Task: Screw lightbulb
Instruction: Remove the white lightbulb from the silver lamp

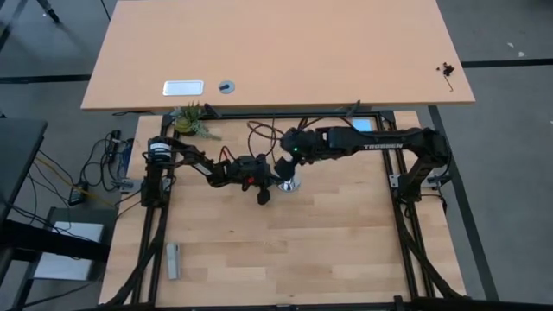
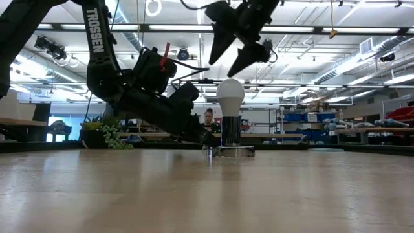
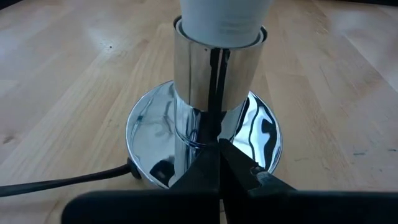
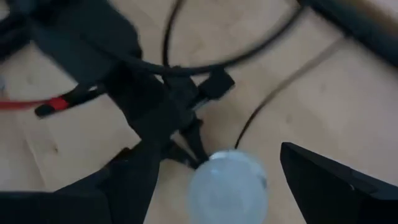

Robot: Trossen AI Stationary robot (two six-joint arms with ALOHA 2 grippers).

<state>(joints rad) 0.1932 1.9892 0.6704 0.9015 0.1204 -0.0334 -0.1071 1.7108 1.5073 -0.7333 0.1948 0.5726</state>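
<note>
Lightbulb [image 2: 230, 94] stands upright in the shiny socket [image 3: 214, 81] mid-table, right gripper [image 2: 235, 45] hanging just above it with its 2 fingers spread, left gripper [image 3: 219, 163] closed, its tips against the socket's stem.

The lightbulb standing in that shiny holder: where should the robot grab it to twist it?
Probably around the round frosted dome of the lightbulb, coming straight down from above. It stands upright in the silver socket, so only the dome is exposed. The right gripper hangs open above it; the left gripper is shut at the socket's stem.
</note>
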